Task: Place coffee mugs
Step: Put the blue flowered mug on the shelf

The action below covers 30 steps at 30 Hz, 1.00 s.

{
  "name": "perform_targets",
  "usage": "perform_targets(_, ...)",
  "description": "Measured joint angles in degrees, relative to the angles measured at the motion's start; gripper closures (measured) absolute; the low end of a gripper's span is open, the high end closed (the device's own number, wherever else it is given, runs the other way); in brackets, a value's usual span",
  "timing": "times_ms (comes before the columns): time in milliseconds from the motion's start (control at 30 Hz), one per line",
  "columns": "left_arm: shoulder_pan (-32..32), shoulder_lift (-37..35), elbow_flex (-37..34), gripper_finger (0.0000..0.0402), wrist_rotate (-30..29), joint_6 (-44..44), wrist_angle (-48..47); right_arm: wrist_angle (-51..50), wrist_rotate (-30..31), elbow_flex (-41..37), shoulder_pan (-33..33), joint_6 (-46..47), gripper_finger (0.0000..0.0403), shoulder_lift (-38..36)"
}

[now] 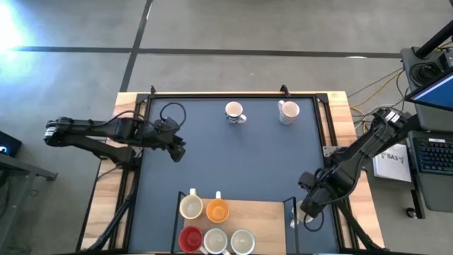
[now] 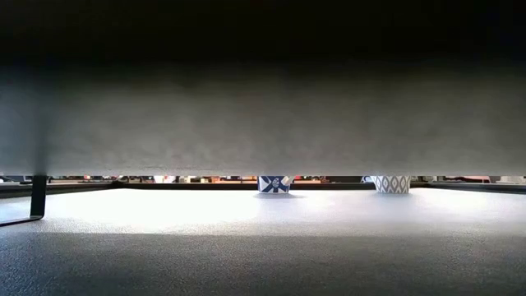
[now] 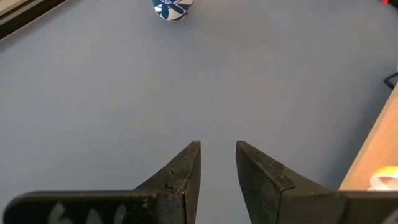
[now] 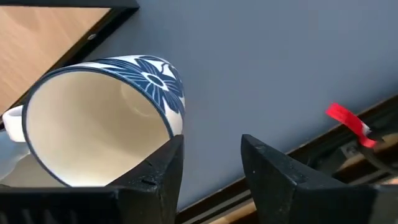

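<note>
Five mugs stand on a wooden board [image 1: 258,212] at the table's near edge: cream [image 1: 191,206], orange [image 1: 217,210], red [image 1: 190,239] and two white [image 1: 216,241], [image 1: 242,241]. Two blue-patterned white mugs [image 1: 235,112], [image 1: 288,111] stand near the far edge. My right gripper [image 1: 306,212] is open at the near right. A blue-flowered mug [image 4: 106,118] sits just beside it, outside the gap between its fingers, and is mostly hidden in the high view. My left gripper [image 1: 178,150] hovers open at the table's left, holding nothing. My right gripper [image 4: 211,168] has nothing between its fingers. One finger [image 4: 158,177] stands with its outer side right at the flowered mug's rim [image 4: 171,127]. I cannot tell whether it touches the mug.
The blue table mat [image 1: 233,159] is bare across its middle. A black frame [image 1: 233,93] runs around the mat, with wooden margins [image 1: 340,106] outside it. Cables and equipment [image 1: 425,78] lie beyond the right edge. In the right wrist view a red tag [image 4: 345,118] sits at the frame.
</note>
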Motion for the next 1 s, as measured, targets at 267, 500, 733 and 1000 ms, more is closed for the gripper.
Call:
perform_targets(267, 0.0, -1.3, 0.2, 0.0318, -0.1, -1.2, 0.3, 5.7, -2.8, -4.5, 0.1, -1.9, 0.0265, -0.2)
perform_targets(500, 0.0, -1.5, 0.2, 0.0318, -0.2, -2.0, 0.9, 5.8, -2.8, -5.0, 0.1, -3.5, 0.0273, -1.0)
perform_targets(733, 0.0, -1.5, 0.2, 0.0318, -0.3, -2.6, 0.9, 5.6, -2.5, -2.8, 0.1, -0.9, 0.0275, -5.0)
perform_targets(1000, 0.0, -1.4, 0.2, 0.0318, -0.3, -2.6, 1.1, 8.2, -2.5, -0.6, 0.1, 0.1, 0.0277, -4.5)
